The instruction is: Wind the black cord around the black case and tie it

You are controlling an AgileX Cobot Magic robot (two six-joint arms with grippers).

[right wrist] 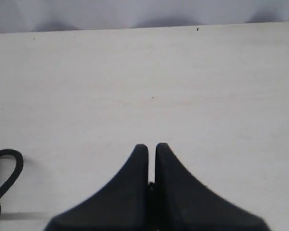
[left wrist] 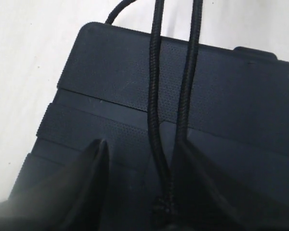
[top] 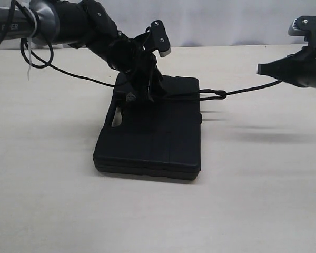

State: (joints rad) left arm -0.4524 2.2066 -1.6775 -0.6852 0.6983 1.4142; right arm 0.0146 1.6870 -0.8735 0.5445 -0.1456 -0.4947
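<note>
The black case (top: pixel 152 142) lies flat on the table, handle slot to the left. My left gripper (top: pixel 142 95) hangs over its far left part, jaws open. In the left wrist view two strands of the black cord (left wrist: pixel 154 96) run across the ribbed lid of the case (left wrist: pixel 231 96) and pass between the open left gripper (left wrist: pixel 140 144), close to one finger, ending in a knot. The cord (top: pixel 242 90) leaves the case's right edge through a small loop and runs taut to my right gripper (top: pixel 260 68), which is shut on it. In the right wrist view the right gripper (right wrist: pixel 151 147) shows closed fingers, and the cord loop (right wrist: pixel 9 168) lies at the frame edge.
The pale table (top: pixel 263 200) stretches around the case. A thin smooth robot cable (top: pixel 68 74) hangs from the left arm down towards the case's far left side. A light wall stands behind the table's far edge.
</note>
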